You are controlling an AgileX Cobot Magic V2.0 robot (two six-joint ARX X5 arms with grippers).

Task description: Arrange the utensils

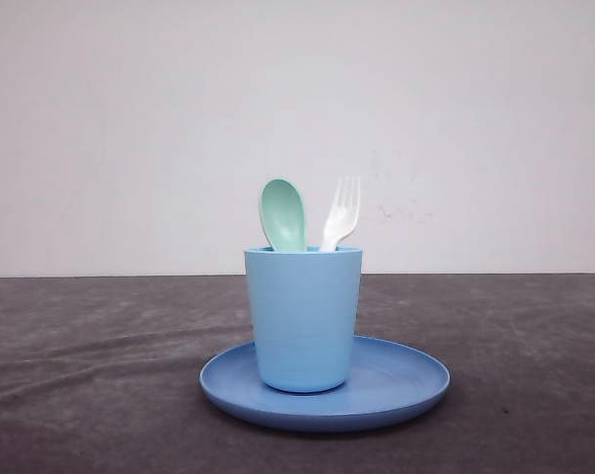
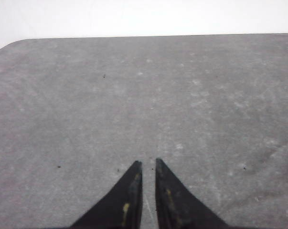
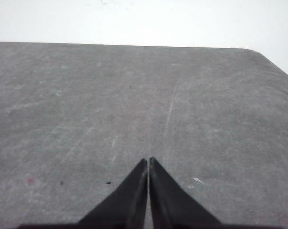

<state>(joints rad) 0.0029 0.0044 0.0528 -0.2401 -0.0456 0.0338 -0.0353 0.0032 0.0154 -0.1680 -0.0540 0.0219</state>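
Note:
In the front view, a pale mint-green spoon point(image 1: 283, 213) and a white fork point(image 1: 341, 212) stand upright side by side in a light blue cup point(image 1: 303, 318). The spoon is on the left and the fork on the right, heads up above the rim. The cup stands on a round blue plate point(image 1: 401, 380) in the middle of the table. My left gripper point(image 2: 147, 162) hovers over bare grey tabletop, its black fingers nearly together with only a thin slit and nothing in it. My right gripper point(image 3: 148, 159) is shut, also over bare tabletop.
The dark grey table point(image 1: 90, 375) stretches out on both sides of the plate. A plain white wall point(image 1: 129, 128) stands behind it. The far table edge point(image 2: 148, 36) with a rounded corner shows in each wrist view.

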